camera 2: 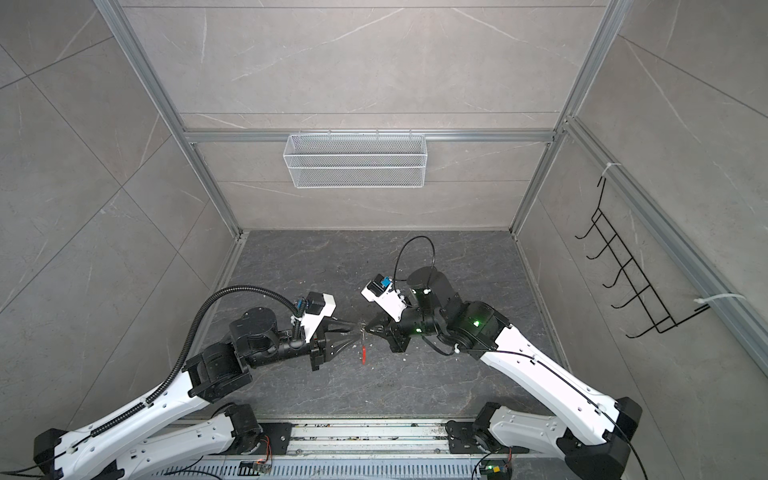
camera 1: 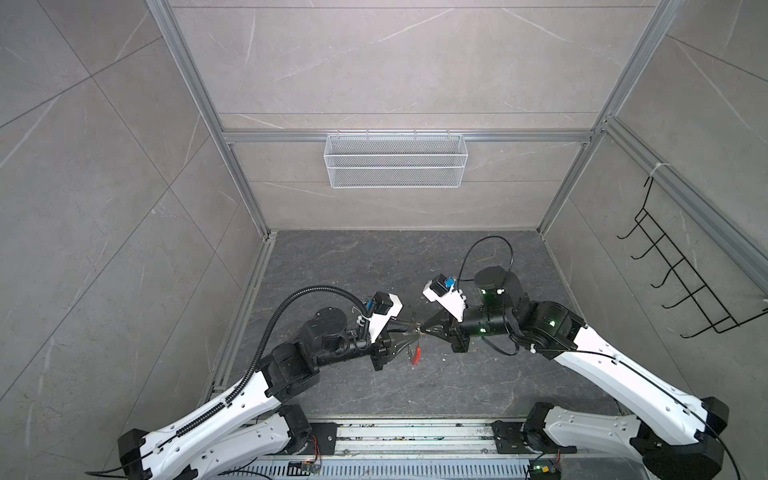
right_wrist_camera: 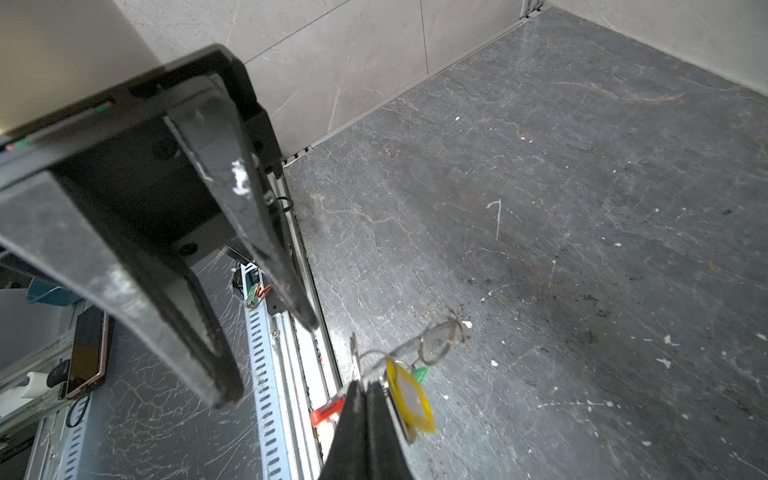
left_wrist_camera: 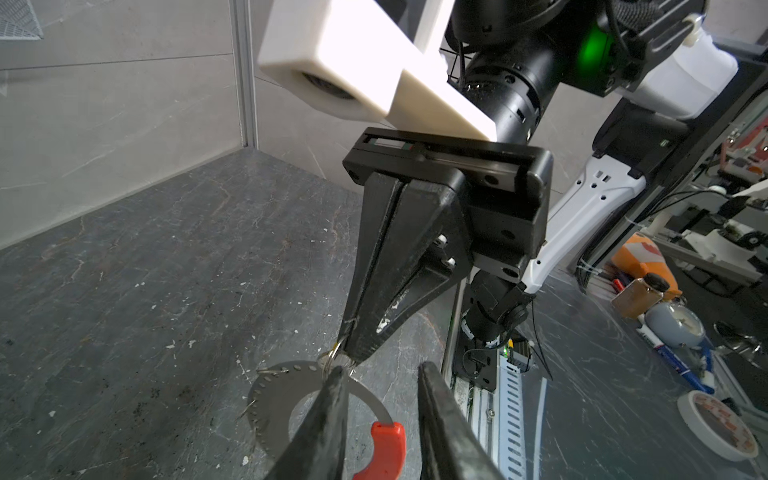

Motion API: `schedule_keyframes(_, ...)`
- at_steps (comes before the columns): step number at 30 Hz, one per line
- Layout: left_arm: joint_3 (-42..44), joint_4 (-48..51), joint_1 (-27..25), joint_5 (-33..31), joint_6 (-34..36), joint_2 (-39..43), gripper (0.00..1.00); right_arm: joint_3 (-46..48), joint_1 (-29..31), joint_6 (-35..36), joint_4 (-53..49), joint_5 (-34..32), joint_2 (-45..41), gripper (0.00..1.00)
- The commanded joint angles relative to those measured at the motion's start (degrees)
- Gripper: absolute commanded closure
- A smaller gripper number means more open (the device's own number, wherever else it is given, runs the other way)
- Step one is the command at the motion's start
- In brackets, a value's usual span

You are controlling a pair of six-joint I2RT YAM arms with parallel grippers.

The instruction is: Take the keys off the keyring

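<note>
The two arms met above the middle of the desk (camera 1: 374, 270), well away from all four edges.

Right gripper (right_wrist_camera: 363, 382): jaws pressed fully together. In the left wrist view its tip (left_wrist_camera: 353, 353) was clamped on the top edge of the keyring (left_wrist_camera: 270, 399), next to a small split ring (left_wrist_camera: 332, 353).

Left gripper (left_wrist_camera: 382, 368): fingers released, with a clear gap between them. One finger (left_wrist_camera: 328, 415) crossed in front of the grey perforated band. Whether it touched the band could not be determined. The right wrist view showed the same gripper (right_wrist_camera: 269, 360) with nothing between its fingers.

Keyring: suspended from the right gripper, clear of the desk. Its red segment (left_wrist_camera: 384, 449) hung lowest and appeared in both top views (camera 1: 417, 353) (camera 2: 363, 353) just below the two fingertip pairs.

Keys: both were on the assembly.
- The yellow-headed key (right_wrist_camera: 409, 399) lay flat against the outer side of a right finger.
- The green-headed key (right_wrist_camera: 420, 374) sat just behind it, mostly hidden.

A white mesh basket (camera 1: 395, 160) was mounted on the rear wall, above the far edge.
</note>
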State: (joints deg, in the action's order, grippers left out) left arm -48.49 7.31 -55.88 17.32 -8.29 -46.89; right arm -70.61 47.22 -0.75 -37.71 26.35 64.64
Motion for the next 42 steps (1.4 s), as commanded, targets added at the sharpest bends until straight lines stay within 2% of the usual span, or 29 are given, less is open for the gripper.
schedule_keyframes(1, -1.5, -1.1, 0.3, 2.0, -0.4, 0.0, 0.77, -1.2, 0.1, 0.9, -0.8, 0.0, -1.3, 1.0)
schedule_keyframes(8, -1.6, -1.4, 1.8, 1.4, -1.2, -1.3, 0.72, -1.1, 0.2, 1.3, -1.3, 1.4, -1.4, 1.0)
schedule_keyframes(15, -1.2, -4.9, 5.1, 6.8, -3.6, -3.2, 0.69, -0.7, 0.2, 1.5, -1.5, 1.8, -2.1, 1.0)
schedule_keyframes(26, -1.4, -5.9, 5.2, 11.3, -3.9, -4.7, 0.76, -0.2, 0.2, 1.3, -0.4, 1.9, -2.3, 1.0)
schedule_keyframes(42, -0.9, -7.3, 5.3, 11.4, -3.9, -5.4, 0.95, -0.2, 0.1, 0.7, 0.1, 2.1, -1.9, 1.0)
